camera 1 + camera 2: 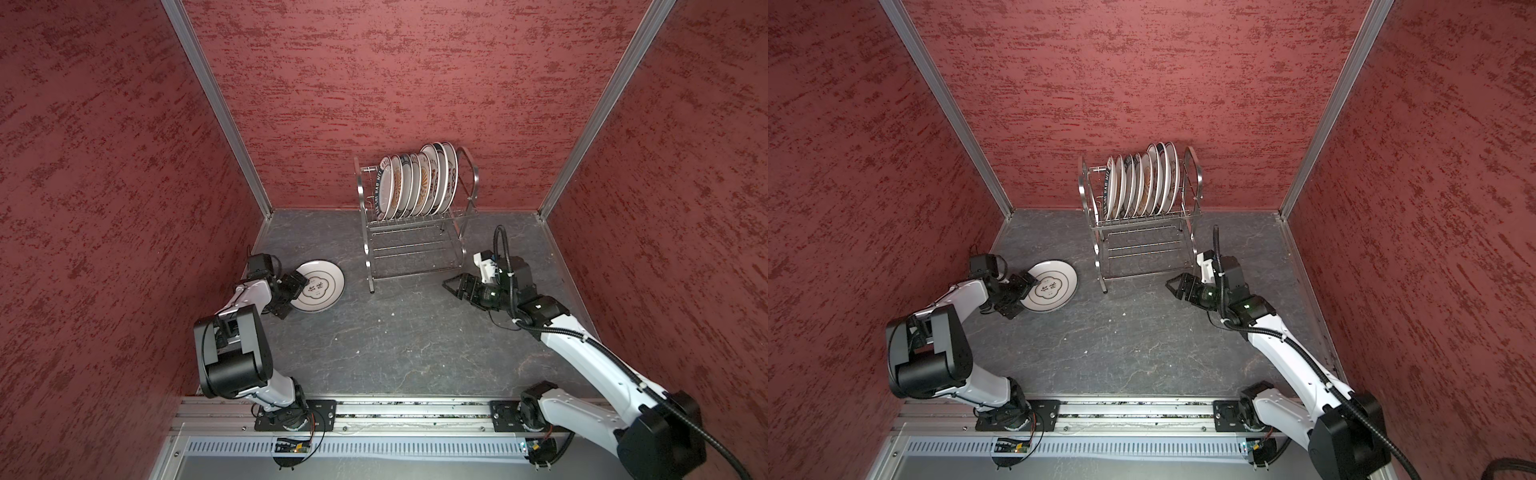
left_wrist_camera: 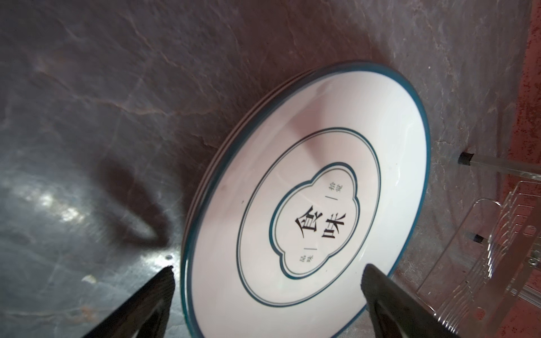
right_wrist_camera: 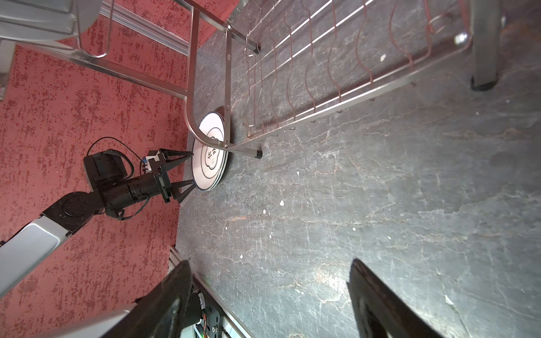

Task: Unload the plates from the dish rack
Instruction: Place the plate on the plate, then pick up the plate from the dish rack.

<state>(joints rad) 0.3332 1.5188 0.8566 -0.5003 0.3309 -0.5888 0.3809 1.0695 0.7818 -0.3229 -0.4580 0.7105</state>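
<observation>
Placing seems done: the left gripper is wide open at the stack in the frame's lower left, perhaps three plates. The right gripper, open and empty, should next approach the dish rack.

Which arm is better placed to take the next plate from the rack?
Probably the right: right gripper is open, empty, beside the dish rack. Left gripper is open at the stacked plates on the table, farther away.

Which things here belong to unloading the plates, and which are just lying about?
Job: racked plates; unloaded plate stack beside the open left gripper; dish rack.
Lying about: white crumbs on the grey tabletop.
</observation>
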